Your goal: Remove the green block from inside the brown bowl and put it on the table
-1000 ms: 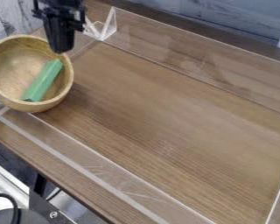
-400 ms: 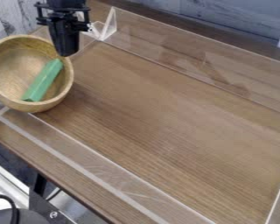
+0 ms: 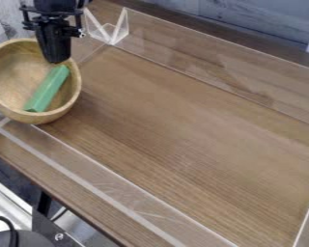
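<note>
Camera view: your gripper [image 3: 55, 58] hangs over the green block [image 3: 47, 90] in the brown bowl [image 3: 9, 60]; you can't tell its jaw opening.

One fixed camera, high and off a near corner of the surface [image 3: 196, 145], looks down diagonally across it, fairly close.

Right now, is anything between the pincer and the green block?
Nothing. In the camera view the pincer hangs over the bowl, its tip just above the block's upper end; whether they touch is unclear.
</note>
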Robot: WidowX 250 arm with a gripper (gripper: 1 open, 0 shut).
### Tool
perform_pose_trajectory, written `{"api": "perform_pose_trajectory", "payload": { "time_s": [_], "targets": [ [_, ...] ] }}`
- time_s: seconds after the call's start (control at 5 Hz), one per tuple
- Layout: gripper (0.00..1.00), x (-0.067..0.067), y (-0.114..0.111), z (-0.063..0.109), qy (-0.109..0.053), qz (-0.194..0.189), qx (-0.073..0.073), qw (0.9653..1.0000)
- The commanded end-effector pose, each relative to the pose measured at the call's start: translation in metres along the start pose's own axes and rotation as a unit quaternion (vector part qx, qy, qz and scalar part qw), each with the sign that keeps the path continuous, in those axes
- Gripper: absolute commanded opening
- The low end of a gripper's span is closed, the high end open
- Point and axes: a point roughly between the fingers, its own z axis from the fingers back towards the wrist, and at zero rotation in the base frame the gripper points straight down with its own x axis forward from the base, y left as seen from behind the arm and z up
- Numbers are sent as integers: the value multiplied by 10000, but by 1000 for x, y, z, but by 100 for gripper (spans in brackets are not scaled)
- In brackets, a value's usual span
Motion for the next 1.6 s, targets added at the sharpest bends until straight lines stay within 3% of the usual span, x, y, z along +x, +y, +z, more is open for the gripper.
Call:
{"api": "perform_pose_trajectory", "payload": {
  "time_s": [0.0, 0.2, 0.4, 0.6, 0.8, 1.4],
  "targets": [
    [0, -1, -6, 25, -342, -53, 330, 9989],
    [0, 6, -21, 33, -322, -138, 338, 9988],
    [100, 5, -17, 29, -353, -156, 294, 9988],
    [100, 3, -13, 25, -361, -166, 250, 9989],
    [100, 2, -9, 24, -229, -122, 349, 9991],
    [100, -10, 2, 18, 41, 366, 806, 9961]
  ]
}}
